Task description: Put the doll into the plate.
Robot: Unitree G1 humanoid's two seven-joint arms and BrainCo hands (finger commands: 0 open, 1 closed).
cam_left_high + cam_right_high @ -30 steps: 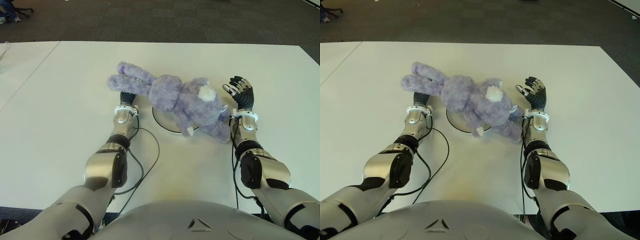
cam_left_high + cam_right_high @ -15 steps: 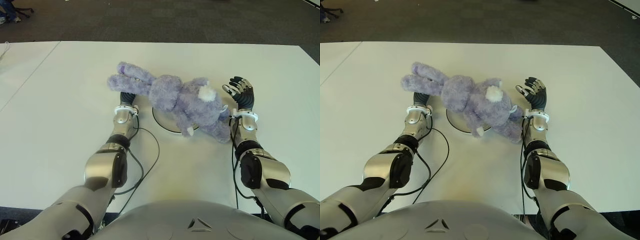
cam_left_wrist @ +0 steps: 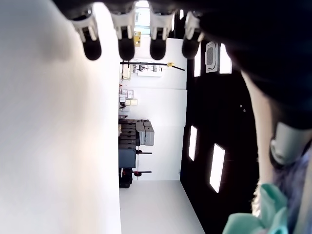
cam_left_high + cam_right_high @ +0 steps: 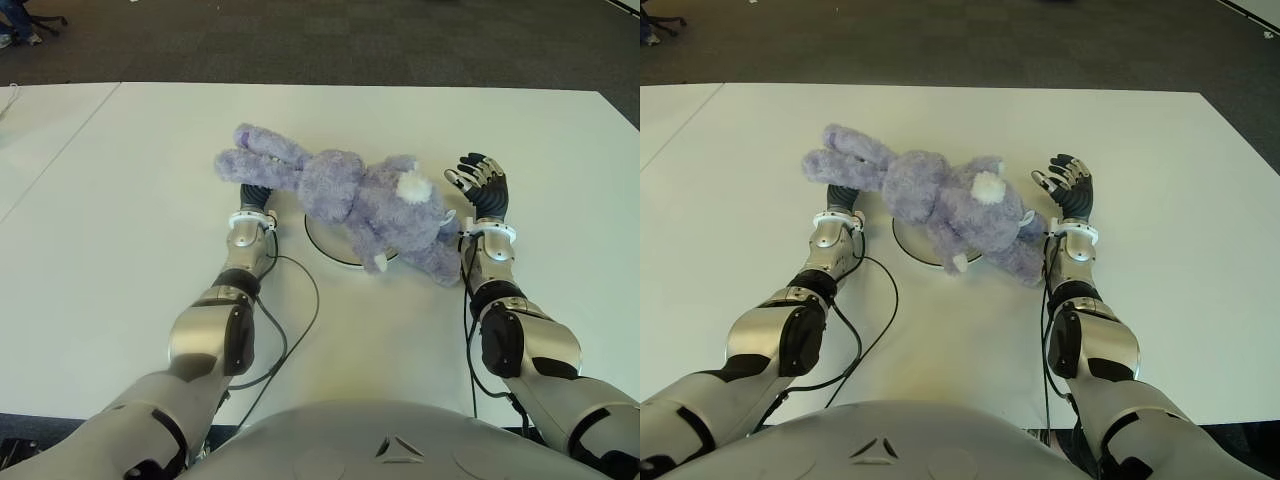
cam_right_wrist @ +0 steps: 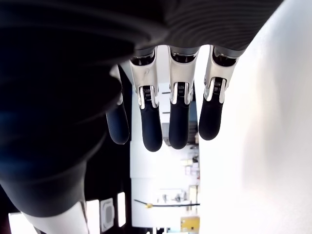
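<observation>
Purple plush is the one bright thing on my white table (image 4: 120, 200): one doll (image 4: 350, 195), a rabbit, lying across one round white plate (image 4: 325, 245). Its body and head cover most of the plate, so that only the plate's near rim shows clear, while its long ears trail off the plate toward my left and over my left hand (image 4: 255, 197). A white tail or paw patch sits on top of its body, and one foot hangs past the plate's edge on my right, close to my right wrist. I count two hands, both mine. My left one shows just beside the plate on its left, mostly hidden under the ears in the eye views; my left wrist view shows its fingers (image 3: 126, 46) stretched out straight along the table top with nothing in them, a bit of purple fur and a teal ribbon at the edge of that view. My right hand (image 4: 482, 185) is just to the right of the doll, palm facing it, fingers (image 5: 178, 122) extended and relaxed, gripping nothing and apart from the plush. One black cable (image 4: 290, 320) loops on the table beside my left forearm. Compared with half a second and a second ago, nothing differs: doll, plate and both hands sit in the same places and poses.
</observation>
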